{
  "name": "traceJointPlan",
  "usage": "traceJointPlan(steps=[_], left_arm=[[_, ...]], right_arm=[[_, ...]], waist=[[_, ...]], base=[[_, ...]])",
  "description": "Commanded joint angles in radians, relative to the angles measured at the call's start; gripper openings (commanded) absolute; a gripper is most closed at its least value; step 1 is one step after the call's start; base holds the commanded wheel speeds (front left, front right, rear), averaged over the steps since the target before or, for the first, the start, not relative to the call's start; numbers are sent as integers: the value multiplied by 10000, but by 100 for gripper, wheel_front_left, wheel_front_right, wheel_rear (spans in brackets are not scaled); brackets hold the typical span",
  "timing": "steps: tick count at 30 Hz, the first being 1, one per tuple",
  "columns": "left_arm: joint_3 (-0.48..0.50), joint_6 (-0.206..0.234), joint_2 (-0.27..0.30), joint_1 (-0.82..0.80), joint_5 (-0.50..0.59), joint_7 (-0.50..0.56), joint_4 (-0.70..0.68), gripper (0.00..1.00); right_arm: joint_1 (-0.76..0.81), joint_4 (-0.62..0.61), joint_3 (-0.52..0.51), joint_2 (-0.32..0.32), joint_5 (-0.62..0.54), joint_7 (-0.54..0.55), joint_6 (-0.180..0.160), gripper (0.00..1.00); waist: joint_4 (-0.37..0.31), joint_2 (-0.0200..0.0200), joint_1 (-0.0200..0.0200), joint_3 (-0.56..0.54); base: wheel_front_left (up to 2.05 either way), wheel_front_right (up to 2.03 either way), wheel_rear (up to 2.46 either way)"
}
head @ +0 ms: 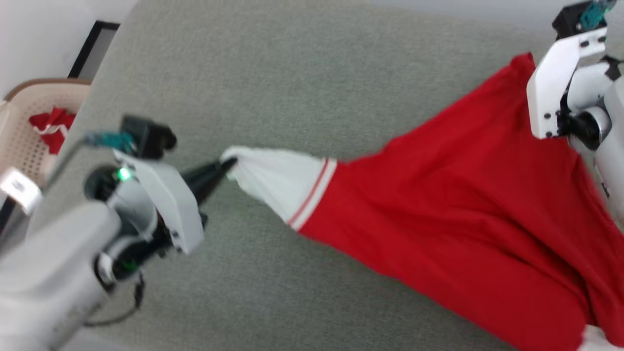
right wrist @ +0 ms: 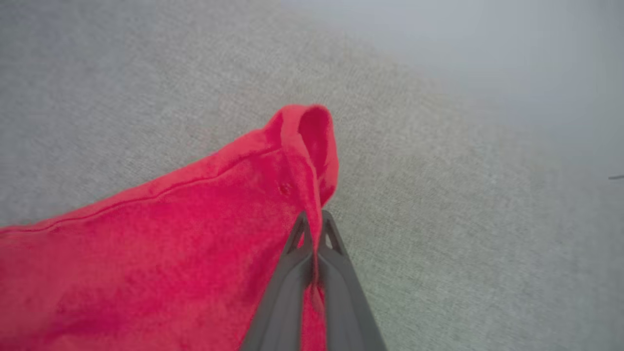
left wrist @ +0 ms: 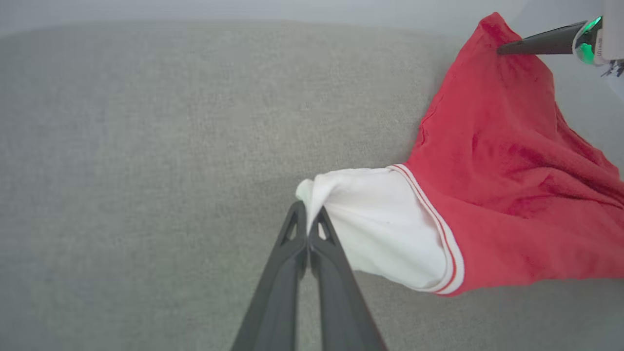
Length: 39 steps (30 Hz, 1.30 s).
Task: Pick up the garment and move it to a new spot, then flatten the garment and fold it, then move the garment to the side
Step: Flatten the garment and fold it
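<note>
Past the lattice basket (head: 17, 141) at the far left, the left gripper (head: 228, 165) pinches the white sleeve (head: 278, 183) of the red jersey shirt (head: 463, 204), stretched over the grey fabric surface (head: 292, 73) to the right gripper (right wrist: 314, 220), clamped on a red corner. This looks like the moving step; next, raise both ends evenly, keeping tension.

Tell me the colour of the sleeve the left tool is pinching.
White sleeve, with thin red stripes at its band; clearest in left wrist view.
</note>
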Motion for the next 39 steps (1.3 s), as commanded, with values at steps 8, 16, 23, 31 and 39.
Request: traceJointPlan(steps=[8,16,23,31,39], left_arm=[[545,149,603,-2280,155,1590,337,0],[746,-95,636,-4263,741,2433,1689,0],[874,-353,137,-5887,1402,2277,3152,0],[915,-546,-661,-7543,2097,1609,5141,0],[938,-807,-1281,-8505,2261,1060,6575,0]], right_arm=[[-438,-878,194,-251,422,-834,-21,0],[-692,-1713,48,-589,783,-1537,-23,0],[-891,-2396,-272,-737,837,-1827,-23,0],[-1073,-2914,-766,-653,530,-2094,-23,0],[-1173,-2972,-1499,-419,-1,-2453,-23,0]], waist=[[-934,0,0,-938],[-1454,0,0,-1540],[-1763,0,0,-1850],[-2040,0,0,-2117],[-2151,0,0,-2233]], base=[[0,0,0],[0,0,0],[0,0,0],[0,0,0],[0,0,0]])
